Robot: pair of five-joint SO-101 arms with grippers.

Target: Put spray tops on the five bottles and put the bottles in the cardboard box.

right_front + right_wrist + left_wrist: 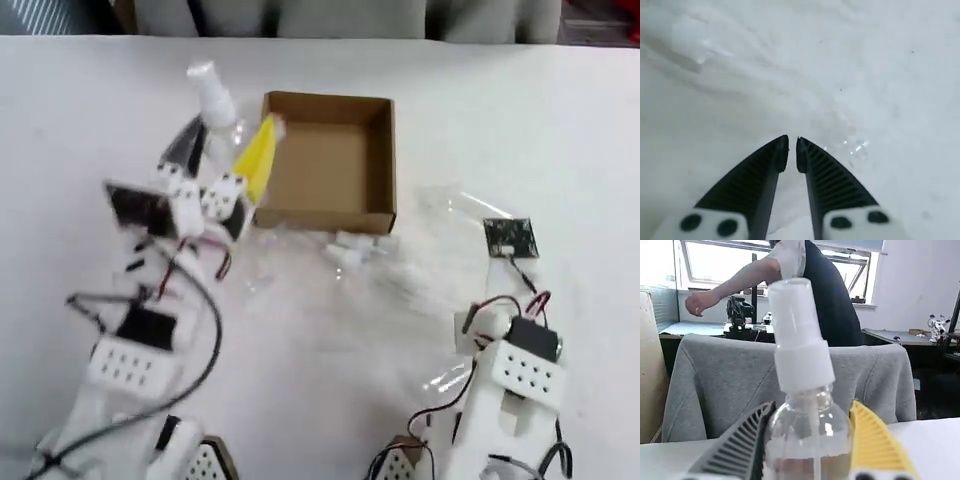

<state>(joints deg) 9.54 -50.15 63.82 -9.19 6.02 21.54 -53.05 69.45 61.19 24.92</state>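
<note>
now bottle (pixel 807 440) axis vert., spray top (pixel 799 335) up

My left gripper (pixel 230 140) grips a clear bottle (pixel 224 130) between its black finger and its yellow finger, just beside the left wall of the cardboard box (pixel 330 218). This bottle carries a white spray top (pixel 207 85) that leans away from the box. Before the near wall of the box some loose spray tops (pixel 352 247) lie on the white table (pixel 300 340) with other clear bottles (pixel 455 205) to their right, too faint for me to count, and my right arm (pixel 512 365) stands at the near right part of the table, well apart from the box.
</note>
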